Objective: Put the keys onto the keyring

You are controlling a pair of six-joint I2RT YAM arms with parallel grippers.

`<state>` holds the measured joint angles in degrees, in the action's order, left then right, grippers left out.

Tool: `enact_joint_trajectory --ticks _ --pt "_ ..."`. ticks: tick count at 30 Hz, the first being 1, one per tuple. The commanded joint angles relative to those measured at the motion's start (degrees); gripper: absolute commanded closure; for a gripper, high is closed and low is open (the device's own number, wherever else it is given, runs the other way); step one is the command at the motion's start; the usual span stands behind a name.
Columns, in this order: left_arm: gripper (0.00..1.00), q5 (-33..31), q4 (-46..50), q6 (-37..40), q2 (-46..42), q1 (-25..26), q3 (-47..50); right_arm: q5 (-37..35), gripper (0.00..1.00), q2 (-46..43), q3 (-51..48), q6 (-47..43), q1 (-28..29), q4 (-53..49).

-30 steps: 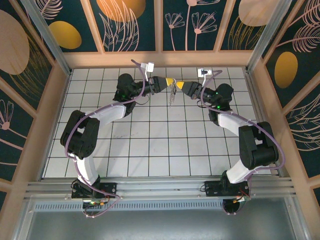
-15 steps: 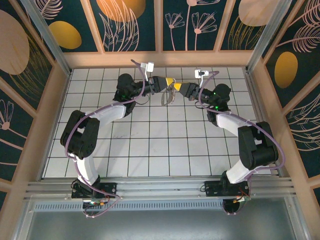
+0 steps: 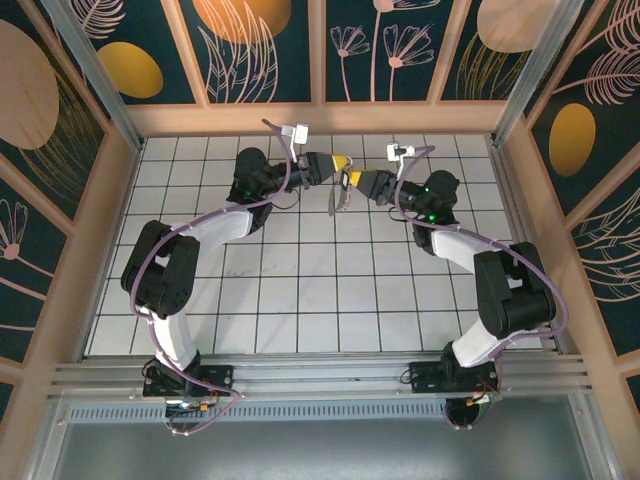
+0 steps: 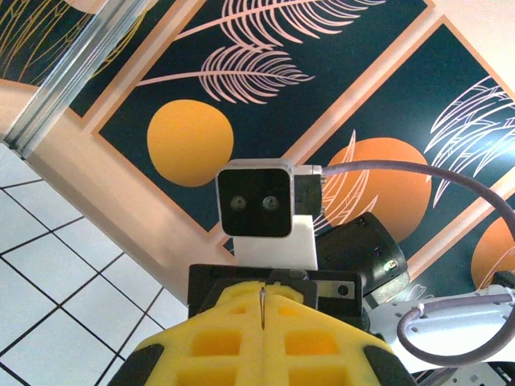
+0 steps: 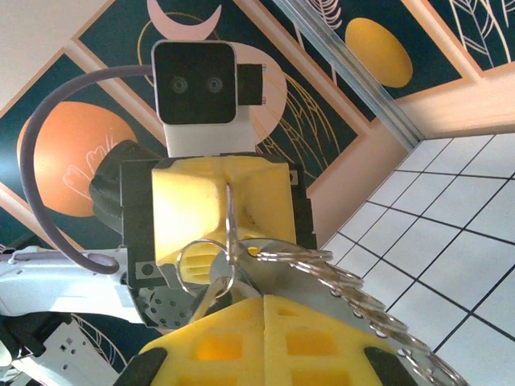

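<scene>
Left gripper (image 3: 341, 162) and right gripper (image 3: 355, 177) meet tip to tip above the far rows of the tiled table (image 3: 300, 290).

Hard to read:
- Top view: the keyring (image 3: 337, 197) is just a pale sliver hanging under the tips.
- Left wrist view: a thin metal edge (image 4: 263, 304) pokes out of the seam, the rest hidden behind the yellow fingers (image 4: 209, 350).
- Can't pick the keys out of the metal bunch.
- Right wrist view: keyring's jagged edge runs off frame, lower right.

Surface: white tiles, dark grout, wooden rim (image 3: 320, 118). Dark wall panels (image 3: 250, 50) all round (orange discs, pale leaves).

Left jaws clenched on a wire ring (image 5: 229, 217), seen edge-on. Right jaws clamped on the keyring's near end. Whole bunch is off the table.
</scene>
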<state>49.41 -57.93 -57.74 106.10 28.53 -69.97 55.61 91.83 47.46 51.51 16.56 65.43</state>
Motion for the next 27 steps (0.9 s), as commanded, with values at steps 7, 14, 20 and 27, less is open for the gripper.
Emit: enact_joint_trajectory --ticks 7,14,20,27 --pt "1.00 -0.4 -4.1 -0.7 -2.1 0.4 -1.3 -0.3 1.00 -0.9 -2.3 -1.2 -1.4 1.3" --pt "1.00 -0.2 -4.3 -0.8 -1.8 0.4 -1.6 -2.2 0.94 -2.3 -6.3 5.3 -5.1 10.0" --pt "1.00 -0.1 -4.1 -0.8 -1.8 0.5 -1.5 -2.9 0.75 -2.2 -4.9 7.7 -4.0 13.1" --pt "1.00 0.0 -4.2 -0.8 -1.9 0.6 -1.6 -3.9 0.72 -2.3 -3.1 8.3 -2.9 13.5"
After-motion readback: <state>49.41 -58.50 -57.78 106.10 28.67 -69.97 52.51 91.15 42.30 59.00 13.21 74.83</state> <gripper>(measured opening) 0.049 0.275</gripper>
